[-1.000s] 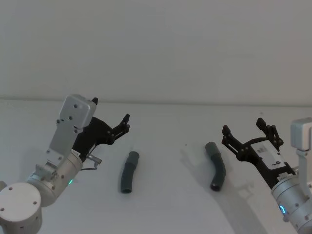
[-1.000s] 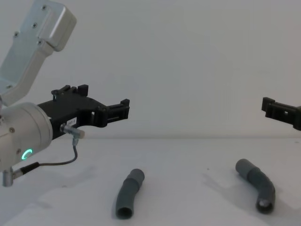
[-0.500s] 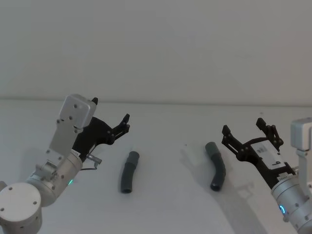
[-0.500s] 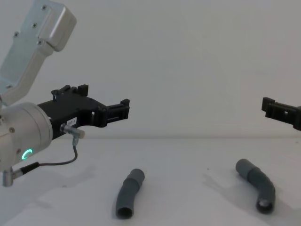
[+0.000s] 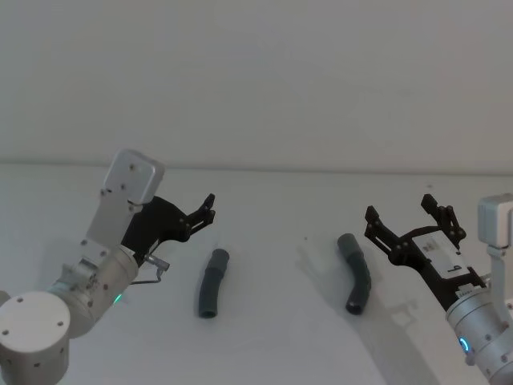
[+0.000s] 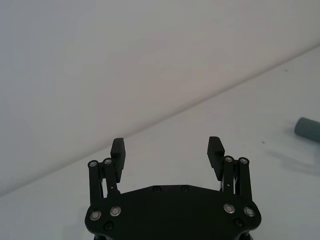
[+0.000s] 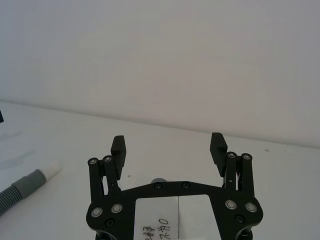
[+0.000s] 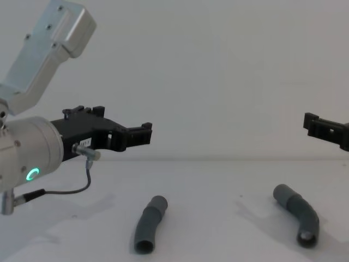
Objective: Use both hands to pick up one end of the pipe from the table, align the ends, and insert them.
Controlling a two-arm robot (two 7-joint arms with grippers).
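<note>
Pipe pieces lie well apart on the white worktop (image 5: 272, 345), in the lower middle of the head view. The left piece (image 5: 212, 283) is left of centre and the right piece (image 5: 357, 279) right of centre. Neither is touched. Each is slightly bent, with one end toward the lower edge of the frame and the other toward the upper.

The right tool (image 7: 168, 144) hangs just right of the right piece, its jaws spread wide and empty. Its wrist camera catches a white-tipped end (image 7: 51, 169), probably the left piece's, though I cannot be sure. Farther back, the left tool (image 6: 166, 145) hovers above and to the left of the left piece, equally wide open with nothing in it. In the chest view both tools ride well above the surface.

The step in hand looks like the approach to grasp. To do it well, each tool should:

- Turn so its jaws straddle the piece across its length, not along it.
- Come down over the straighter stretch, away from the end that must mate, so the collar and socket mouth stay clear.
- Centre before closing, because a bent round piece may roll or pivot if one pad touches first.
- Grip firmly enough that the piece cannot twist during alignment.
</note>
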